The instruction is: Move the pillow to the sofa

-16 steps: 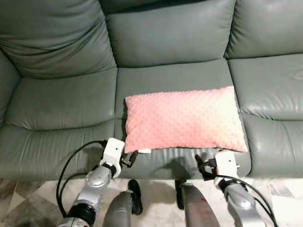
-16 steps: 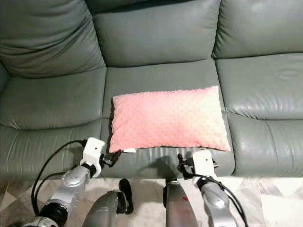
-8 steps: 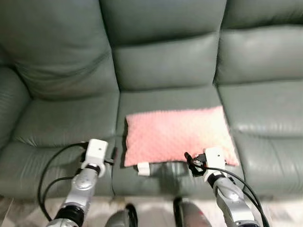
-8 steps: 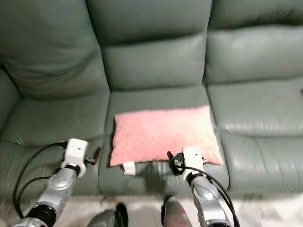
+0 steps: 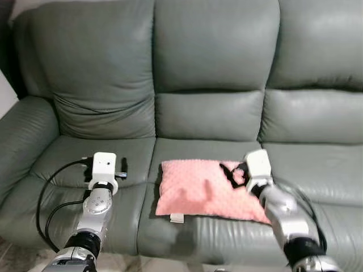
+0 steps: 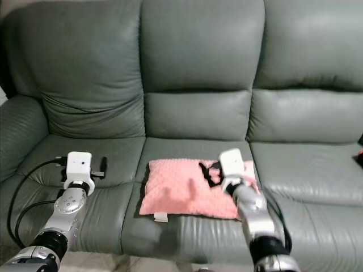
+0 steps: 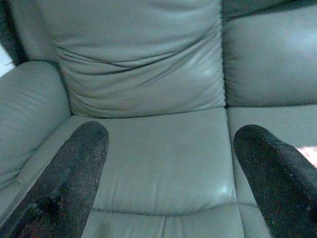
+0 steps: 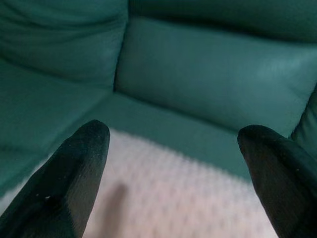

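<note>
A pink dotted pillow [image 5: 207,195] lies flat on the middle seat of the grey-green leather sofa [image 5: 210,62], near the seat's front edge, with a white tag at its front left corner. My right gripper [image 5: 232,174] hovers open just above the pillow's right half; in the right wrist view its fingers [image 8: 81,163] stand wide apart over the pillow [image 8: 173,198]. My left gripper [image 5: 123,169] is open over the left seat cushion [image 7: 158,163], apart from the pillow, holding nothing.
The sofa's left armrest [image 5: 22,130] bulges at the left. Tall back cushions [image 6: 198,51] rise behind the seats. The right seat [image 5: 323,170] lies bare. A small dark and red object [image 6: 359,157] sits at the far right edge.
The camera has tilted up and pulled back, so the sofa's backrests now show. Both arms have risen; the right gripper now hangs over the pillow. The pillow rests where it was.
</note>
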